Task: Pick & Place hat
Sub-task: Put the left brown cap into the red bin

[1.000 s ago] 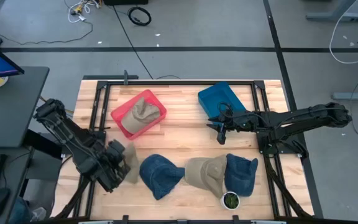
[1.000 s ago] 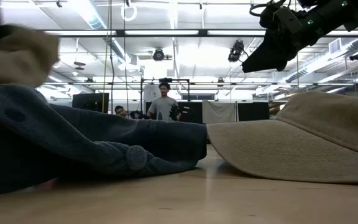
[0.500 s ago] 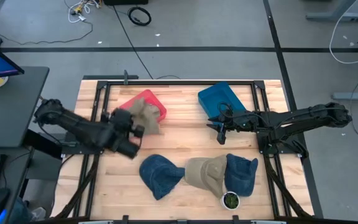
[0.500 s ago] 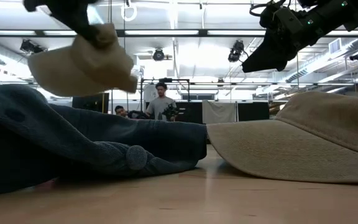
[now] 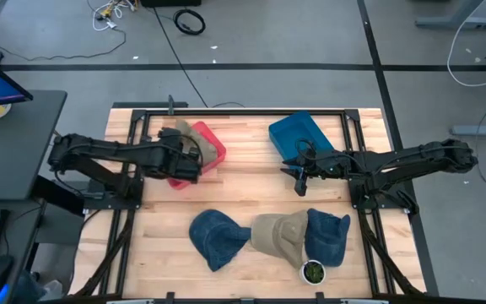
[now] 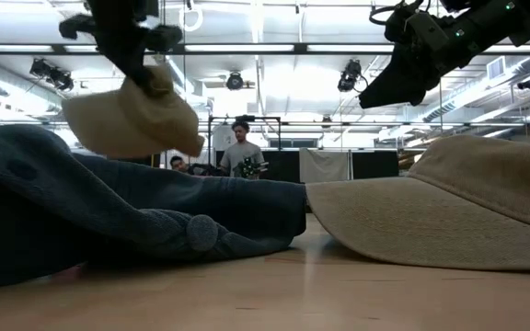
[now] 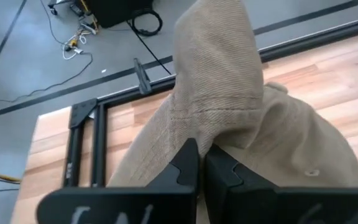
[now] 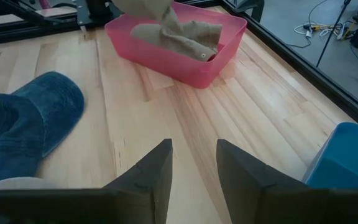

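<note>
My left gripper [image 5: 189,160] is shut on a tan hat [image 5: 195,145] and holds it over the red bin [image 5: 218,149]. In the low view this hat [image 6: 132,119] hangs in the air below the gripper [image 6: 142,81]. A second tan hat [image 8: 185,34] lies inside the red bin [image 8: 229,46]. My right gripper [image 5: 300,177] hovers open near the blue bin [image 5: 298,133], touching nothing. On the near half of the table lie a blue hat [image 5: 216,238], a tan hat [image 5: 281,235] and another blue hat [image 5: 327,236]. My left gripper pinches a bunched fold of the tan hat's cloth [image 7: 219,134] between its two shut fingers [image 7: 185,165]. The fingers come from above, pointing down. The hat hangs below them, lifted clear of the table and over the red bin.
A small round green thing [image 5: 313,272] sits at the near edge beside the hats. A black frame [image 5: 243,111] runs around the tabletop. Bare wood [image 5: 251,181] shows between the two bins and the row of hats. People stand in the room behind the table [image 6: 240,147].
My left gripper has carried the tan hat from the near left corner of the table up and toward the far edge, until it stands over the red bin. The hat has been lifted clear and now hangs below the fingers. The right arm kept still.
</note>
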{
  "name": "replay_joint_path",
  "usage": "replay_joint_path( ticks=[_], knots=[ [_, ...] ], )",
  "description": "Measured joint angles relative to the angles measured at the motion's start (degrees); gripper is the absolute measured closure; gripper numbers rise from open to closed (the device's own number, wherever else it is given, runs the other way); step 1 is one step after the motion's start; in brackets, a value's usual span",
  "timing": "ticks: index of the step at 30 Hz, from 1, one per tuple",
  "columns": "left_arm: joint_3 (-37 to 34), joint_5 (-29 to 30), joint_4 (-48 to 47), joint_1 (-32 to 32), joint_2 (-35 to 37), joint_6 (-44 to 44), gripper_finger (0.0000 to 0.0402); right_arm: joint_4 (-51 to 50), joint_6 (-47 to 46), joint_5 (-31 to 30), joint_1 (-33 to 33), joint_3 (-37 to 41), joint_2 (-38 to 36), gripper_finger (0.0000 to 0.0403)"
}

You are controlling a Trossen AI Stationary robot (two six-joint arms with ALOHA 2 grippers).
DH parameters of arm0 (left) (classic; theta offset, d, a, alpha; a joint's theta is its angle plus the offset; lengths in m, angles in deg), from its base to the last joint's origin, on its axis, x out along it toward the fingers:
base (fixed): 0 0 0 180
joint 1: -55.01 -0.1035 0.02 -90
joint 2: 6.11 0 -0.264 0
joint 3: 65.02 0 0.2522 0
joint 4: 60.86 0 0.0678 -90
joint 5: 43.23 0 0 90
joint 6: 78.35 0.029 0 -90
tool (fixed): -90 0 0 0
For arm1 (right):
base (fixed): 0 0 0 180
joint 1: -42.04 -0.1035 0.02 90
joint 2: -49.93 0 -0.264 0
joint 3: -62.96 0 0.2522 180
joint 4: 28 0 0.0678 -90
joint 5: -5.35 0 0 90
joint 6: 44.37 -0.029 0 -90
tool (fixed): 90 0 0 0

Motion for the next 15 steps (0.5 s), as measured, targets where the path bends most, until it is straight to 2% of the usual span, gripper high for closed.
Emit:
replay_joint_path(
  ticks=[9,15],
  knots=[
    [-14.36,-0.80,7.86,-0.95,0.97,-7.40,0.0395,-0.03,0.00,0.00,0.00,0.00,0.00,0.0276],
    [-22.08,-3.11,24.33,-1.77,2.85,-1.24,0.0396,0.00,0.00,0.00,0.01,0.00,0.00,0.0276]
  ],
)
